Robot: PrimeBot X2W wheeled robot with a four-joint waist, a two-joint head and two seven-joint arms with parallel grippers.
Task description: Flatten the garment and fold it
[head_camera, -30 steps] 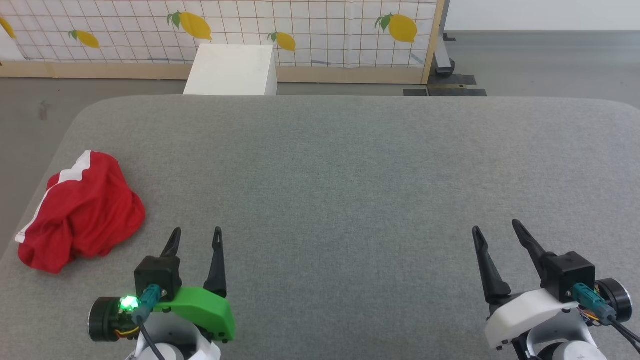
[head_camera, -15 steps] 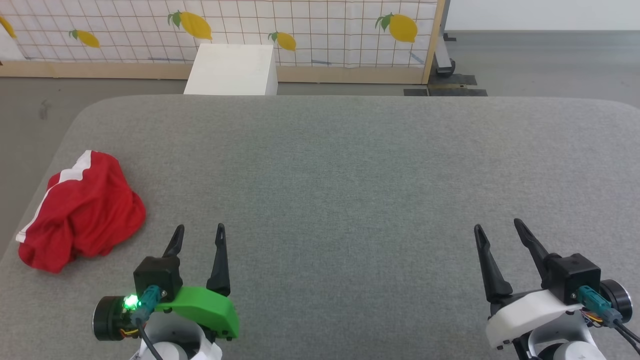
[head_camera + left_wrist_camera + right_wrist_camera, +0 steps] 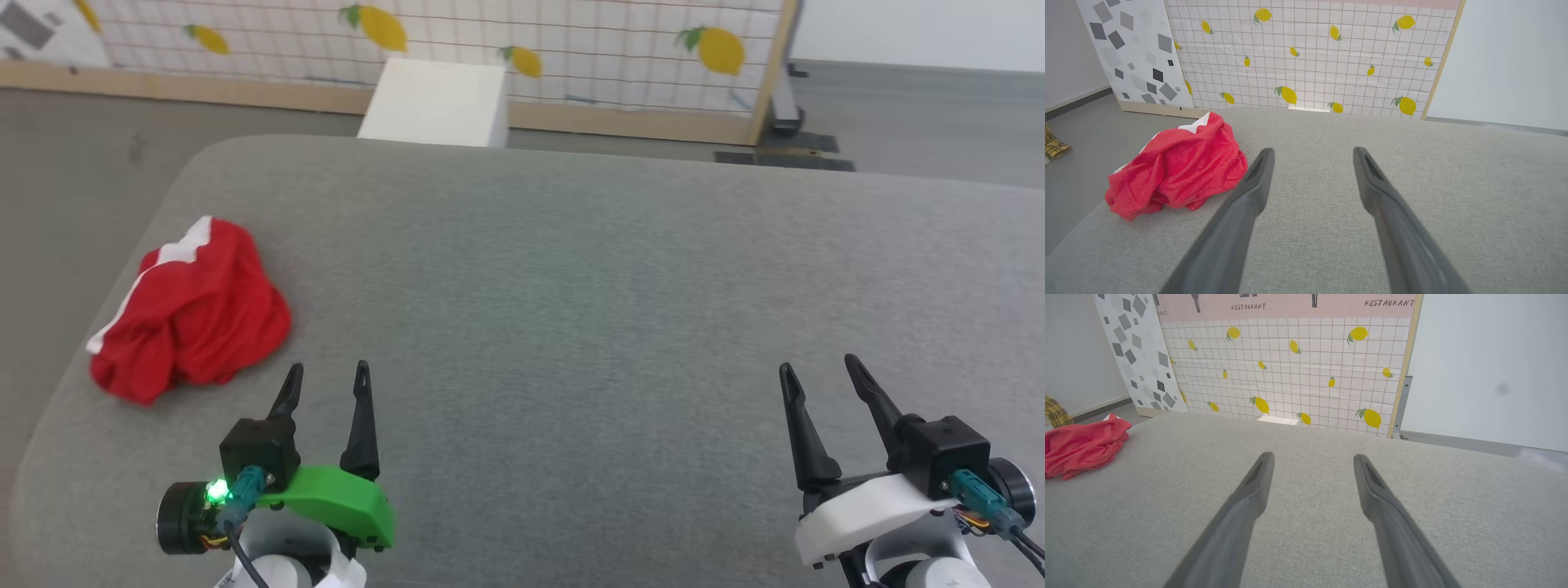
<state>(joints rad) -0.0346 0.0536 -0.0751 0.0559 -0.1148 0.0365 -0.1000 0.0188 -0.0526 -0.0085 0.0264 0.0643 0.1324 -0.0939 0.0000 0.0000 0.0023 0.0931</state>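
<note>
One garment (image 3: 192, 314) left of left tool (image 3: 328, 369)

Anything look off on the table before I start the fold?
The red shorts sit bunched in a heap near the left edge of the grey table, not laid flat. The left gripper and right gripper are open, empty.

The left pincer (image 3: 1312, 153) hangs parted and empty over the grey table (image 3: 1412, 171), near the crumpled red garment (image 3: 1180, 167).
</note>
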